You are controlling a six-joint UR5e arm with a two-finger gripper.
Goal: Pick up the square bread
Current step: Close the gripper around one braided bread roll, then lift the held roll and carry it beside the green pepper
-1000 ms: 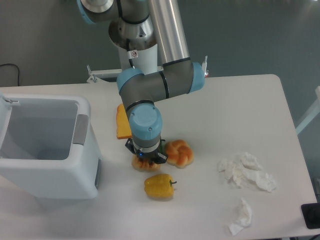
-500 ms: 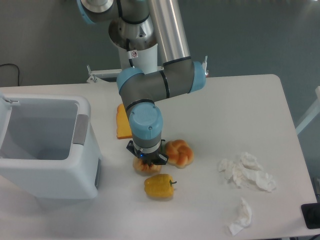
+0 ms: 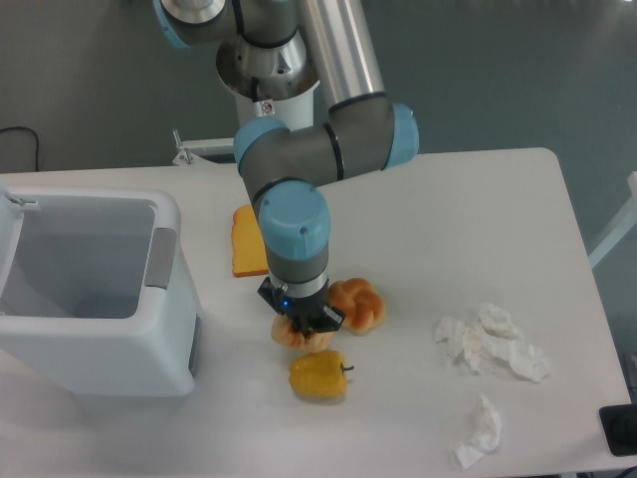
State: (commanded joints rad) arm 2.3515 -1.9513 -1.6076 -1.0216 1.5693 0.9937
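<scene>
Hand (image 3: 303, 330) higher over square bread (image 3: 299, 338)

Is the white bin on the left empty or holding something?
Empty as far as visible: the white bin shows only bare inner walls.

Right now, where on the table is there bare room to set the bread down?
Free: the far right stretch behind the crumpled tissues, and the front strip between the yellow pepper and the small tissue. Crowded: around the gripper, where square bread, bun, toast and bin cluster.
</scene>
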